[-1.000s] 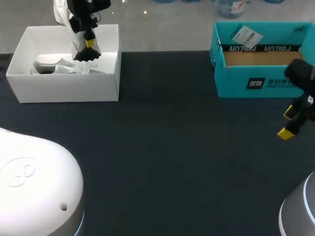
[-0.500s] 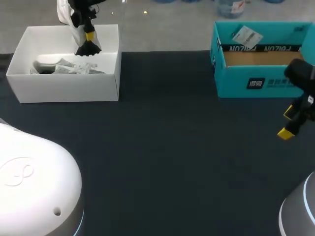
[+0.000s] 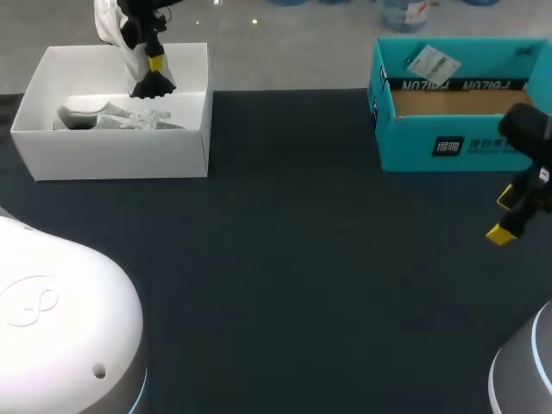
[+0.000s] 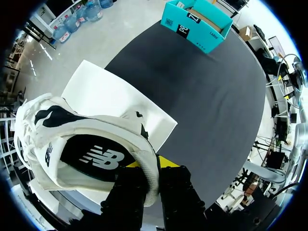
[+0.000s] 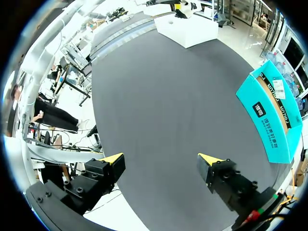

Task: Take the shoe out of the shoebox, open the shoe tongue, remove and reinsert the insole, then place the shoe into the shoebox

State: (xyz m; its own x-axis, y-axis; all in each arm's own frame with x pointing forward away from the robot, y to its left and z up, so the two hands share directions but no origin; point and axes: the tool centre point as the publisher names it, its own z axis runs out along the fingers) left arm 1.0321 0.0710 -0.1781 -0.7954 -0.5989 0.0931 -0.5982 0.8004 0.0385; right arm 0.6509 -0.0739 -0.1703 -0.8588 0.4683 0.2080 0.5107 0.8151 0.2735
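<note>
A white shoe with black panels (image 4: 82,151) hangs in the air over the open white shoebox (image 3: 112,157), and my left gripper (image 4: 151,168) is shut on its heel collar. From the head view the shoe (image 3: 136,62) shows partly behind the left gripper (image 3: 154,71) above the box's back wall. Crumpled white paper (image 3: 121,117) lies inside the box. My right gripper (image 3: 504,216) is open and empty above the dark table at the far right, in front of the teal box. Its fingers (image 5: 111,160) stand wide apart in the right wrist view.
A teal cardboard box (image 3: 457,129) with a brown inside stands at the back right, also seen ahead of the right gripper (image 5: 161,161) as the teal box (image 5: 272,110). The dark table top (image 3: 293,259) lies between the two boxes.
My left gripper has moved a little with the shoe, keeping it at about the same height over the white box. The right arm has not moved.
</note>
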